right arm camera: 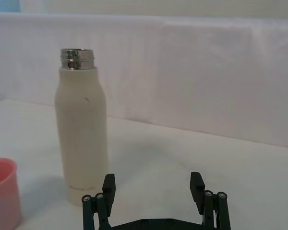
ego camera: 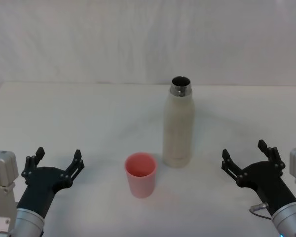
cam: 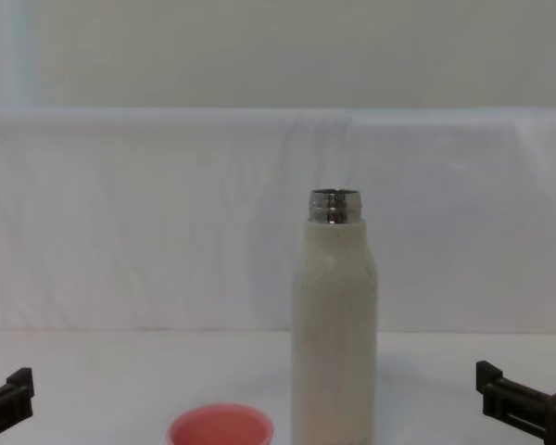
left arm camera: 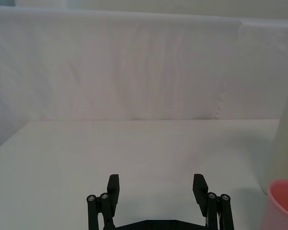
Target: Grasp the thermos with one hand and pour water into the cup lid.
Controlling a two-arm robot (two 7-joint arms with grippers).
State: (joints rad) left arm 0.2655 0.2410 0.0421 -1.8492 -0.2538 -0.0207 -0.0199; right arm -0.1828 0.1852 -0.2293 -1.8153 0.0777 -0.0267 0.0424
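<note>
The thermos (ego camera: 178, 129) stands straight up on the white table (ego camera: 89, 123), neck open at the top. The cup lid (ego camera: 140, 174) sits just beside it, nearer the robot and a bit left. The right gripper (ego camera: 247, 160) is spread wide and holds nothing, and the thermos lies ahead and to its left. The left gripper (ego camera: 55, 162) is wide too, but the right 1 looks closer to the thermos.

The thermos (ego camera: 179, 126) stood upright on the table (ego camera: 89, 118) just right of the frame's centre. The cup lid (ego camera: 140, 174) sat below and left of it, near but apart. The left gripper (ego camera: 57, 161) occupied the lower left corner, the right gripper (ego camera: 247, 157) the lower right.
</note>
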